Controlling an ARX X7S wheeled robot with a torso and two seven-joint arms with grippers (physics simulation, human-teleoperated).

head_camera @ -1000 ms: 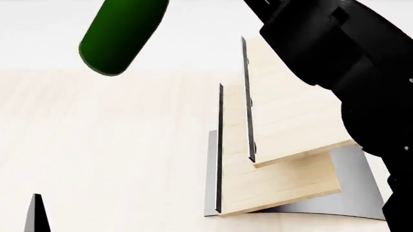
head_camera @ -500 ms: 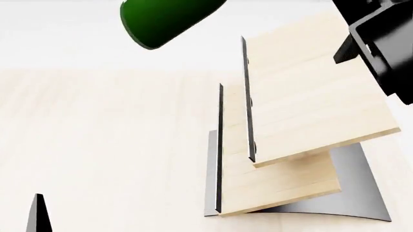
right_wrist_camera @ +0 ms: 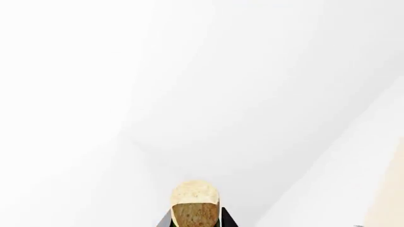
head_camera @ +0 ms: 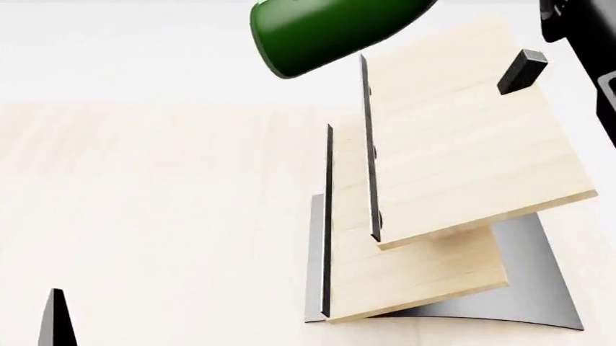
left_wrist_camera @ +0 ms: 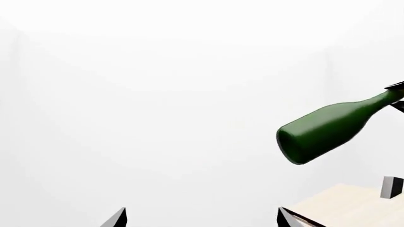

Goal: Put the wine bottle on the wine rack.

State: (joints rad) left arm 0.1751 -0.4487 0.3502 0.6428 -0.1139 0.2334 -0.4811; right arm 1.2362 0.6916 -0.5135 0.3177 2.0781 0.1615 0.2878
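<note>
The dark green wine bottle (head_camera: 327, 29) hangs tilted in the air, its round base over the left edge of the wine rack's upper board (head_camera: 462, 144). In the left wrist view the wine bottle (left_wrist_camera: 328, 130) points base-first, its neck running off to the right. My right gripper (right_wrist_camera: 196, 220) is shut on the bottle's top, with the tan cork (right_wrist_camera: 196, 196) between its dark fingers. The wine rack's lower board (head_camera: 414, 277) and curved grey base (head_camera: 539, 288) sit below, and a black peg (head_camera: 523, 71) stands on the upper board. My left gripper (left_wrist_camera: 202, 220) is open and holds nothing.
The rack stands on a pale wood tabletop (head_camera: 154, 216). Part of my right arm (head_camera: 582, 36) shows at the head view's top right. One left fingertip (head_camera: 58, 321) shows at the lower left. A corner of the rack (left_wrist_camera: 347, 208) shows in the left wrist view.
The bottle has swung to the right, from left of the rack to over its upper board. My right arm has drawn away to the upper right, uncovering the board and peg.
</note>
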